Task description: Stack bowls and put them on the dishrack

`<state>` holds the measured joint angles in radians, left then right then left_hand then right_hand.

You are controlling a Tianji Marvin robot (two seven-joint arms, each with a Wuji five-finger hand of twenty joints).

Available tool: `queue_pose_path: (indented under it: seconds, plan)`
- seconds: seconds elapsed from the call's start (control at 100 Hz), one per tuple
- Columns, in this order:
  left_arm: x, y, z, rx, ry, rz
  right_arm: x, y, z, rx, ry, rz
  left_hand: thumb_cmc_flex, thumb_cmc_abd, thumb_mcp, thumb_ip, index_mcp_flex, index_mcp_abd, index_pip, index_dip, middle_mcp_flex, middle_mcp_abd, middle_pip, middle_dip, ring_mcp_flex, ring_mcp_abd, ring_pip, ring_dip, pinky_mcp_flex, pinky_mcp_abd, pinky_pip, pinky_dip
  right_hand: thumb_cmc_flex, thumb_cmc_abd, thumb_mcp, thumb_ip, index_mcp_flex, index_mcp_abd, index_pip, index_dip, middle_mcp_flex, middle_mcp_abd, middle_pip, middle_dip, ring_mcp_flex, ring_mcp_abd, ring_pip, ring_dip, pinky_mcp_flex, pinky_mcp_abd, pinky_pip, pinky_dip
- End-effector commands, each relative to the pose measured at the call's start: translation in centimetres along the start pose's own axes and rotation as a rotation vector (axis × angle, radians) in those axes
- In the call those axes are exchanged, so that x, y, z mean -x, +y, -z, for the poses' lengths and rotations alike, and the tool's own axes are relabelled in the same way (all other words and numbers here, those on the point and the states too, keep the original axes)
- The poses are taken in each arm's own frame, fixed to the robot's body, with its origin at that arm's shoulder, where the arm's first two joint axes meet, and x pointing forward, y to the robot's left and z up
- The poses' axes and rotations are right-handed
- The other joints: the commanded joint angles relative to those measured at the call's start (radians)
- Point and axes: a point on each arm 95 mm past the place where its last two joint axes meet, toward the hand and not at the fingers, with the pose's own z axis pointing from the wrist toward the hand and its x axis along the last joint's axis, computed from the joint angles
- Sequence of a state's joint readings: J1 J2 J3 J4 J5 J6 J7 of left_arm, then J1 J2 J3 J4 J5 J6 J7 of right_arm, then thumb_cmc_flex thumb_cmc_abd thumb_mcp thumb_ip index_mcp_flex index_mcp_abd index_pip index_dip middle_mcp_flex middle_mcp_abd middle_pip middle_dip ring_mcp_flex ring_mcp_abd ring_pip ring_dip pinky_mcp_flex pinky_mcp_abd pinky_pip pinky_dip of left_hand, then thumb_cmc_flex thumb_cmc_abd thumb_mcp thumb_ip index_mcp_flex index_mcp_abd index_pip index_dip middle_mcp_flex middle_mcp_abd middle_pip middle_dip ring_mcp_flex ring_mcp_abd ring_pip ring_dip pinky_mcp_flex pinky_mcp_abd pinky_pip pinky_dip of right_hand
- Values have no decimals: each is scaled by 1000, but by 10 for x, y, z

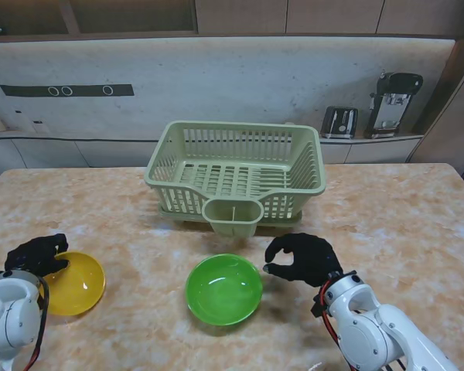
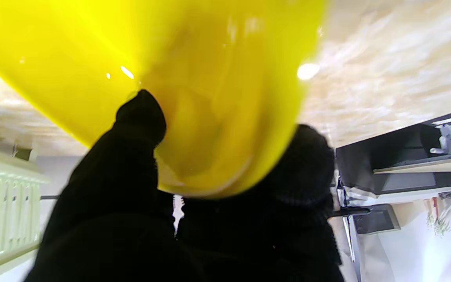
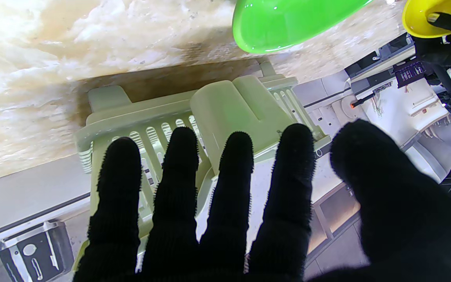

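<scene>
Left hand [image 1: 35, 254] gripped the rim of the yellow bowl [image 1: 76, 283] at the left near edge of the surface [image 1: 402, 224], fingers [image 2: 139, 117] pinching its wall. Green bowl [image 1: 224, 289] sat centre, dishrack [image 1: 237, 174] beyond it. Right hand [image 1: 303, 258] hovered just right of the green bowl, holding nothing, fingers [image 3: 229, 188] apart; no legible labels.

Yellow bowl [image 2: 210, 98] fills the view right at the left hand [image 2: 194, 227], one black-gloved fingertip [image 2: 141, 113] pressed on its wall, another [image 2: 307, 164] against its far side; marbled table [image 2: 397, 70] behind.
</scene>
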<state>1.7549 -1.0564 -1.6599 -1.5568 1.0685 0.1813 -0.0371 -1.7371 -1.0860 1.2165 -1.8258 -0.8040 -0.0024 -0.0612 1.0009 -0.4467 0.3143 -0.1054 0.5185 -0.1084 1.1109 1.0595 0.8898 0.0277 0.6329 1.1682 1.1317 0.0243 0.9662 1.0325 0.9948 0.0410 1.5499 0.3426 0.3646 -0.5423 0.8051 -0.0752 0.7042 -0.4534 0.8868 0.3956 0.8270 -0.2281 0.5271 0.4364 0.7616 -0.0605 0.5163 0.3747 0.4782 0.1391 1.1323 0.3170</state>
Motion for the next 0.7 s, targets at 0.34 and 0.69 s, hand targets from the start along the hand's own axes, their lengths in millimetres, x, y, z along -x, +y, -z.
queue_pose_path:
  seconds: [0.34, 0.69]
  plan:
    - [-32, -32, 29, -104, 109, 140, -3, -3, 4, -14, -3, -5, 31, -49, 88, 41, 47, 34, 19, 33, 50, 36, 8, 27, 120, -70, 63, 31, 67, -209, 181, 44, -20, 20, -22, -2, 14, -23, 16, -5, 13, -20, 1, 13, 2, -18, 2, 31, -11, -15, 19, 11]
    - [-70, -54, 65, -104, 225, 314, -3, -3, 6, -10, -4, -3, 55, -36, 53, 51, 41, 46, 4, 44, 42, 47, 1, 31, 119, -83, 66, 14, 67, -232, 176, 51, -19, 22, -22, -2, 15, -22, 16, -5, 14, -19, 1, 13, 2, -19, 2, 31, -10, -14, 20, 11]
